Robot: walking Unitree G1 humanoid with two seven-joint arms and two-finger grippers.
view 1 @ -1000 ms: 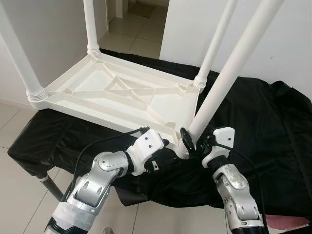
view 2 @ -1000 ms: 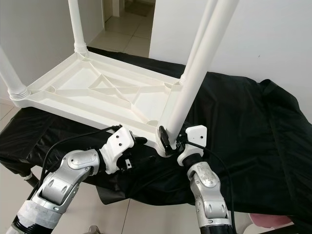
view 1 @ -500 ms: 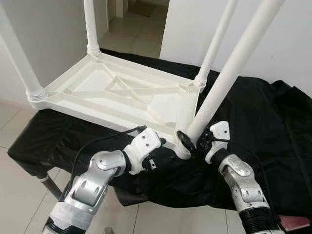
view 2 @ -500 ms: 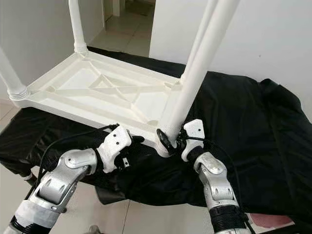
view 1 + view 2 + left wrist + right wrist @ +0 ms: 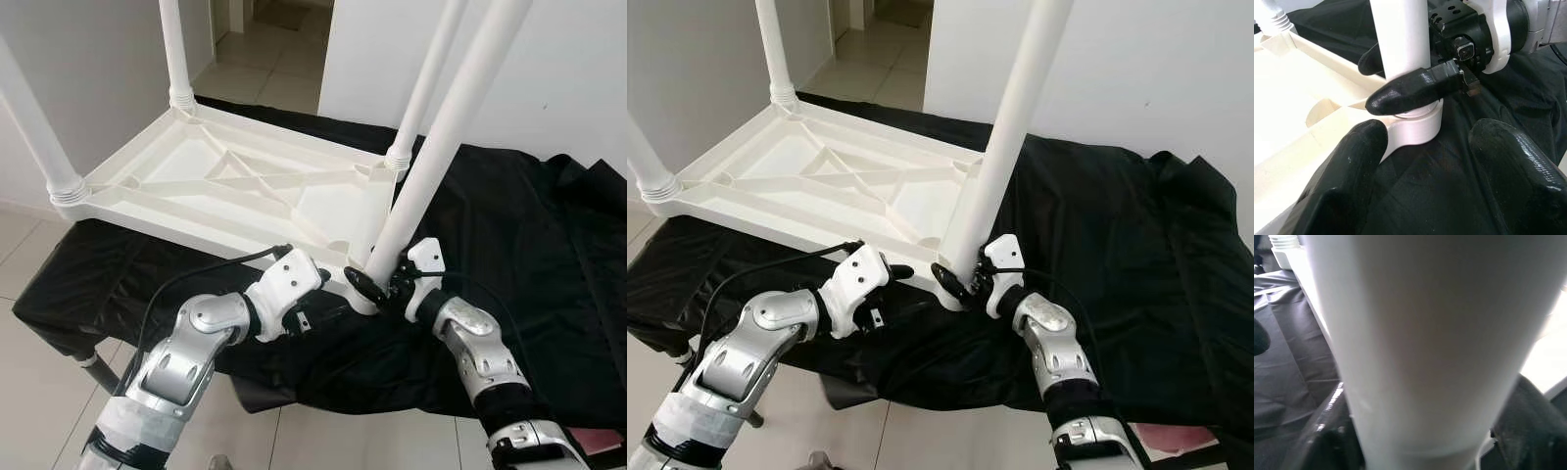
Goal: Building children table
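A white plastic children's table lies upside down on a black cloth. Legs stand up from its two far corners and its near left corner. At the near right corner, my right gripper is shut on the base of the fourth leg, which leans slightly and sits in the corner collar. In the right wrist view the leg sits between both fingers. My left gripper is open just beside that corner, its fingers apart and holding nothing.
The black cloth covers a low stand and hangs over its front edge. One metal stand leg shows at the lower left. A white wall stands behind, with a doorway and tiled floor at the back left.
The held leg now stands a little more upright in the corner collar. My right arm has stretched forward. The left gripper stays beside the corner.
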